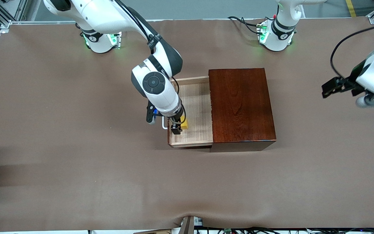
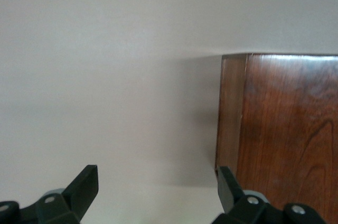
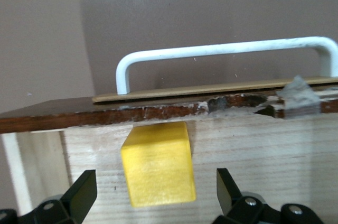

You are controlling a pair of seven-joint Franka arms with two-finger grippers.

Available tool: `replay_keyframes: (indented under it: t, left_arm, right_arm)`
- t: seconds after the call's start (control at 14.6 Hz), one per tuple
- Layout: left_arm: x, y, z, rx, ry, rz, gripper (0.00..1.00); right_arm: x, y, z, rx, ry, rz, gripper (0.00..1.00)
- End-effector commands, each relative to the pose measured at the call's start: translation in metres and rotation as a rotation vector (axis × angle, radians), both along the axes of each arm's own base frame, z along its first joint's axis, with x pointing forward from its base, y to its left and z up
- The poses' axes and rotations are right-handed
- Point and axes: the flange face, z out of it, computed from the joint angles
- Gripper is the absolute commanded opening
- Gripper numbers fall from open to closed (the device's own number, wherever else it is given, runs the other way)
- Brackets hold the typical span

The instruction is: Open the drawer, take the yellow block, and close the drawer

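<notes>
Your right gripper [image 1: 176, 128] hangs wide open, holding nothing, over the pulled-out drawer [image 1: 196, 107], fingers straddling the yellow block [image 3: 157, 163] against the drawer front, ready to grasp. The block lies at nine o'clock of the wooden box [image 1: 240, 104]. Your left gripper [image 1: 331, 87] waits open, also holding nothing, at three o'clock.

Two glossy white robot arms with dark grey joints, black cables, green-lit bases; each pincer [image 1: 176, 127] has black fingers [image 3: 79, 195].

1. The drawer [image 1: 192, 112] stands pulled out of the wooden box [image 1: 241, 105], its tray open from above.
2. The right end effector [image 1: 176, 127] hangs over the tray, fingers spread either side of the yellow block [image 1: 184, 124].
3. The block sits against the drawer front, just inside the handle [image 3: 227, 57].
4. The left end effector [image 1: 339, 86] waits over bare surface [image 1: 76, 162], well apart.
</notes>
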Motion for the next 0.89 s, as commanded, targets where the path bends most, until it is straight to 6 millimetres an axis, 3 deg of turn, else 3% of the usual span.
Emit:
replay_keyframes:
  t: [0.0,0.14,0.21,0.34,0.41,0.82]
  left_arm:
    - [-0.042,0.007,0.02,-0.024,-0.024,-0.033,1.0]
    - [-0.042,0.011,0.023,-0.025,-0.025,-0.044,1.0]
    - [-0.042,0.012,0.023,-0.025,-0.024,-0.061,1.0]
    - [-0.044,0.012,0.023,-0.026,-0.005,-0.105,1.0]
    - [-0.043,0.012,0.021,-0.026,0.0,-0.108,1.0]
    - [-0.026,0.0,0.023,-0.011,-0.012,-0.155,1.0]
  right_arm:
    - [0.003,0.009,-0.006,0.019,-0.011,-0.019,1.0]
    - [0.002,0.013,-0.011,0.025,-0.026,-0.015,1.0]
    - [-0.001,0.016,-0.012,0.023,-0.026,-0.002,0.91]
    - [-0.003,0.016,-0.013,0.017,-0.027,0.011,0.3]
    - [-0.002,0.016,-0.012,0.016,-0.031,0.03,0.15]
    - [0.002,0.011,-0.003,0.019,-0.041,0.049,0.1]
